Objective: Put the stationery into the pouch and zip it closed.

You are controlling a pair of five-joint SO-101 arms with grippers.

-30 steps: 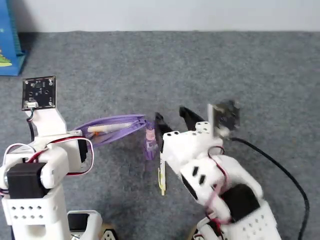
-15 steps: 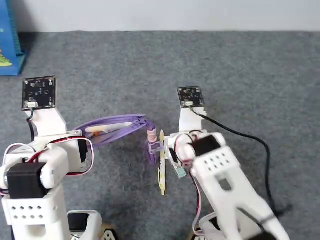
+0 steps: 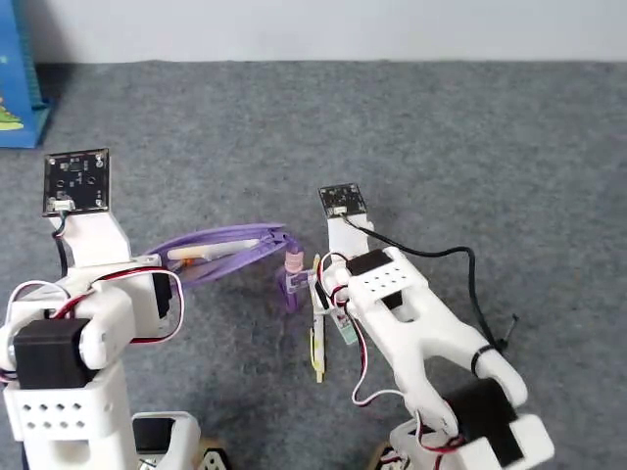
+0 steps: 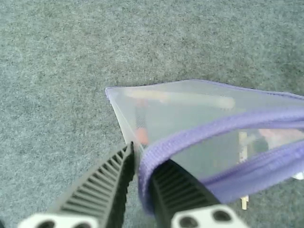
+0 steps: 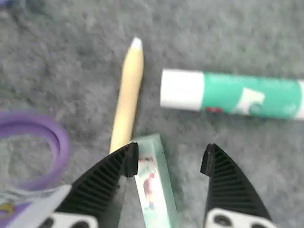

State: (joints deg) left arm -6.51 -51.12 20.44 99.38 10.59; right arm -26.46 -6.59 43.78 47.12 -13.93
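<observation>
Left gripper [image 4: 141,160] pinches corner of pouch [image 4: 199,118], jaws pressed together on its purple trim, likely to hold mouth propped open for loading (pen-like item [image 4: 190,99] already visible inside). Right gripper [image 5: 171,154] hovers low over loose stationery just beside pouch mouth, jaws spread astride small green-edged case [image 5: 153,190]. Pen [image 5: 126,107] lies just beside case, glue stick [image 5: 232,95] near. Judged next: close on case, carry it into pouch. Purple zip [image 4: 213,130] not yet drawn.

frosted smooth plastic pouch [image 4: 190,118], smooth plastic pen [image 5: 127,99], glossy plastic glue stick [image 5: 232,95], rough grey carpet [image 3: 470,127]
</observation>
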